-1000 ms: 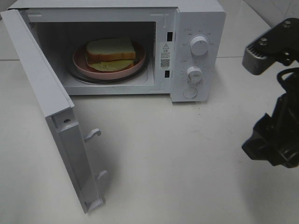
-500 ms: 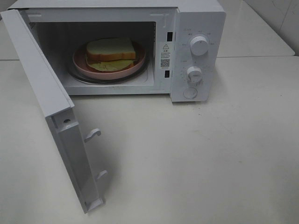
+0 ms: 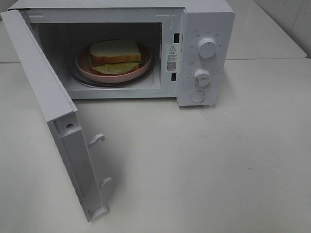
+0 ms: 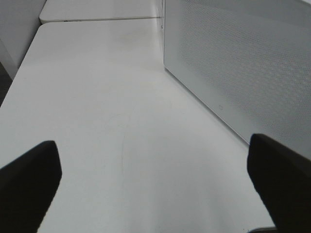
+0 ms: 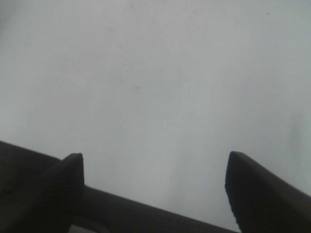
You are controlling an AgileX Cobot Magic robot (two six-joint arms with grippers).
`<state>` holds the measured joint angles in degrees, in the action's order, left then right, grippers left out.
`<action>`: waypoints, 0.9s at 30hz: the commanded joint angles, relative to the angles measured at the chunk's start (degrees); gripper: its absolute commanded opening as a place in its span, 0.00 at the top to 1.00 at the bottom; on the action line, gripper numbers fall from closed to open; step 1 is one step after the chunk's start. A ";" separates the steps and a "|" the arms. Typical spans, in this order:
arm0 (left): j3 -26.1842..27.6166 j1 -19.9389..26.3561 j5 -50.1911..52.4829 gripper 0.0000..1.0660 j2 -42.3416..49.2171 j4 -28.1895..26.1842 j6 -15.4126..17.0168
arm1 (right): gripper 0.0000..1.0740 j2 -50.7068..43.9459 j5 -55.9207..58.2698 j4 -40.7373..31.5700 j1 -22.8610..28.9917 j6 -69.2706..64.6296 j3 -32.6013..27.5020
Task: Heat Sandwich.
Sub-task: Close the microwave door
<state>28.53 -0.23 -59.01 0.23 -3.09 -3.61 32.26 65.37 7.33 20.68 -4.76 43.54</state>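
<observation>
Left claw [image 4: 153,167] and right claw [image 5: 155,177] both gape empty, so a clumsy shove on the open microwave door [image 3: 46,92] could skid the whole microwave [image 3: 206,19] and jolt the sandwich [image 3: 115,51] off its pink plate [image 3: 81,64].

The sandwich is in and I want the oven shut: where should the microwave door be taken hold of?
Probably the free end of the door, just above the two latch hooks, approached from its outer face on the left. It stands wide open and swings from the far hinge, so that end gives most leverage. The open left tool faces that outer face.
</observation>
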 commanded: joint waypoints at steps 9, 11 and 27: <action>-0.17 -0.06 0.06 0.06 1.55 -0.11 0.17 | 0.29 -14.67 -5.04 -0.06 -12.32 -1.38 -8.48; -0.17 -0.06 0.06 0.06 1.55 -0.11 0.17 | 0.29 -16.84 -6.19 -0.06 -13.81 -1.66 -10.77; -0.17 -0.06 0.06 0.06 1.55 -0.11 0.17 | 0.29 -32.66 -5.84 -1.15 -19.71 -0.74 -14.50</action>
<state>28.53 -0.23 -59.01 0.23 -3.09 -3.61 2.35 59.82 6.99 1.55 -6.07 29.28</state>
